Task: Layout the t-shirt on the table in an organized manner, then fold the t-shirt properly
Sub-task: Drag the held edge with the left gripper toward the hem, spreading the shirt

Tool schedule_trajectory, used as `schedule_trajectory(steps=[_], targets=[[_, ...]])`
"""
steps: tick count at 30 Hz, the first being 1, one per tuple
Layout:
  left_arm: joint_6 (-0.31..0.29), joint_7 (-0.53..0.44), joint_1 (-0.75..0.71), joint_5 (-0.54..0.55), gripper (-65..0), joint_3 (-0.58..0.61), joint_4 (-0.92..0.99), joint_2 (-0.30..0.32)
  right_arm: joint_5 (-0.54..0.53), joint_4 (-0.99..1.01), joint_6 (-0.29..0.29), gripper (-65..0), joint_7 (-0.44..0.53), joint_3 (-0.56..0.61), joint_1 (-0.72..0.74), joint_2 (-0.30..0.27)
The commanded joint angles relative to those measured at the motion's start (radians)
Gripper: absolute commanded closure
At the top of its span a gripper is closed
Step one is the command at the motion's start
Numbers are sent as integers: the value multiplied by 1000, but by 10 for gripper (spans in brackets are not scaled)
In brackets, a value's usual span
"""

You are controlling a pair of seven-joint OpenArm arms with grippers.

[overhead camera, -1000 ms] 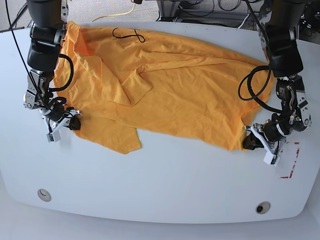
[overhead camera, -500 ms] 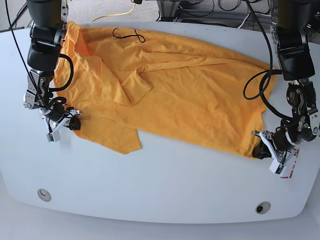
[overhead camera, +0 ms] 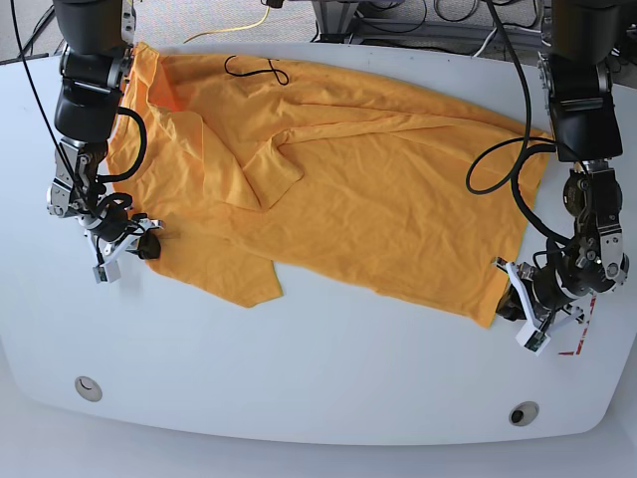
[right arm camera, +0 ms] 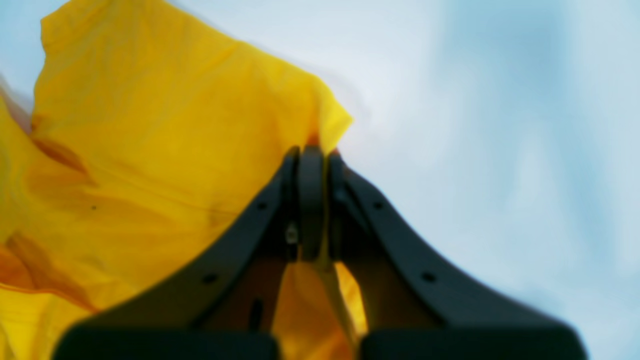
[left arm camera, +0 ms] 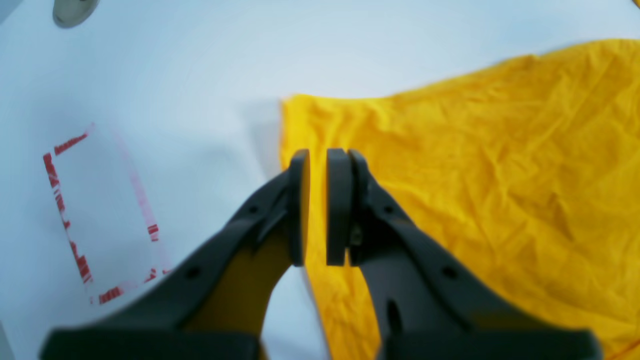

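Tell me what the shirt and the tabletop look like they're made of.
Shirt: thin soft woven or knit cloth, probably cotton, matte; it creases finely and drapes flat. Tabletop: hard, smooth white surface with a slight sheen, possibly laminate or plastic; cannot tell which.

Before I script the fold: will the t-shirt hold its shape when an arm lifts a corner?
Probably not: the t-shirt lies in creases and overlapping flaps, so it looks floppy. The corner pinched by the right gripper bunches, suggesting thin, light cloth. Dragged across the table, it would likely wrinkle.

One t-shirt (overhead camera: 338,189), one table (overhead camera: 318,378), two grommets (overhead camera: 88,387), two arms (overhead camera: 85,100).
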State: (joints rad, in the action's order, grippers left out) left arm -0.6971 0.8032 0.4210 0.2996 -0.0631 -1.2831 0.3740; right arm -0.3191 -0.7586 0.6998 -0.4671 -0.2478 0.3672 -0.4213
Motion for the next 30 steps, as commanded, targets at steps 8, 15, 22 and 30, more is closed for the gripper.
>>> schedule_trajectory(steps=[8, 15, 22, 30], targets=[[-1, -20, 22, 13, -51, -2, -22, 13, 27, -6, -2, -2, -35, 2, 5, -17], [-1, -20, 26, 14, -90, -20, 27, 13, 27, -69, -2, -2, -35, 2, -24, -17], [-1, -35, 31, 16, -356, -117, 121, -27, 27, -144, -2, -2, -80, 3, -60, -9], [63, -94, 68, 13, -468, -129, 219, -71, 27, -144, -2, -2, -80, 3, -60, -9]])
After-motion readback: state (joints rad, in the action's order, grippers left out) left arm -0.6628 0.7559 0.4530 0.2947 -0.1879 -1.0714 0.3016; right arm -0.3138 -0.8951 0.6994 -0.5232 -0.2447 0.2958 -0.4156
